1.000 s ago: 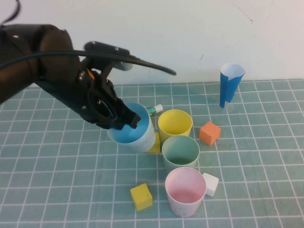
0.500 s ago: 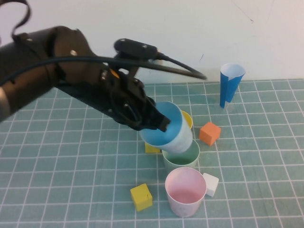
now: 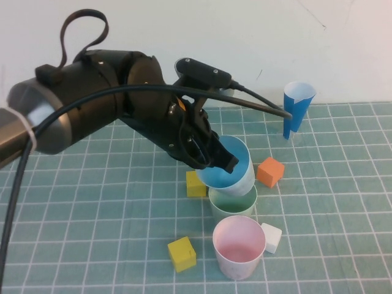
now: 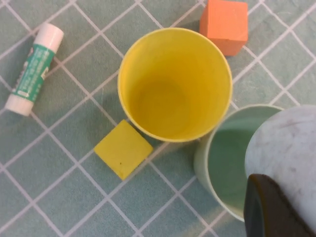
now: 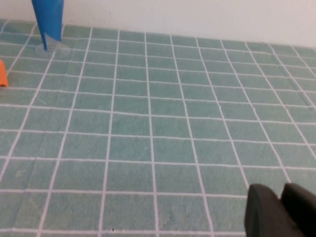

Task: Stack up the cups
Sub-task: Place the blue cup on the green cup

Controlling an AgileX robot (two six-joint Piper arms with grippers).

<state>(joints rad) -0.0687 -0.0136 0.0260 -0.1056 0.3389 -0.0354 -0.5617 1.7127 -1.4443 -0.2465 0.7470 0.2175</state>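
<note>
Left hand (image 3: 214, 158), right hand (image 5: 276, 207), yellow cube (image 3: 196, 184) beside green cup (image 3: 233, 202).

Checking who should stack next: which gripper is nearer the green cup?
Left. The left gripper, shut on the light blue cup, hangs just above the green cup; the right gripper is out over bare mat.

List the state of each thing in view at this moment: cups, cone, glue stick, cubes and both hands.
light blue cup: held tilted above the green cup
green cup: upright, empty
yellow cup: upright, empty
pink cup: upright, empty
dark-blue cone: standing, mouth up
glue stick: lying flat, capped
cubes: resting on the mat
left hand: shut on the light blue cup's rim
right hand: high over bare mat, holding nothing
</note>
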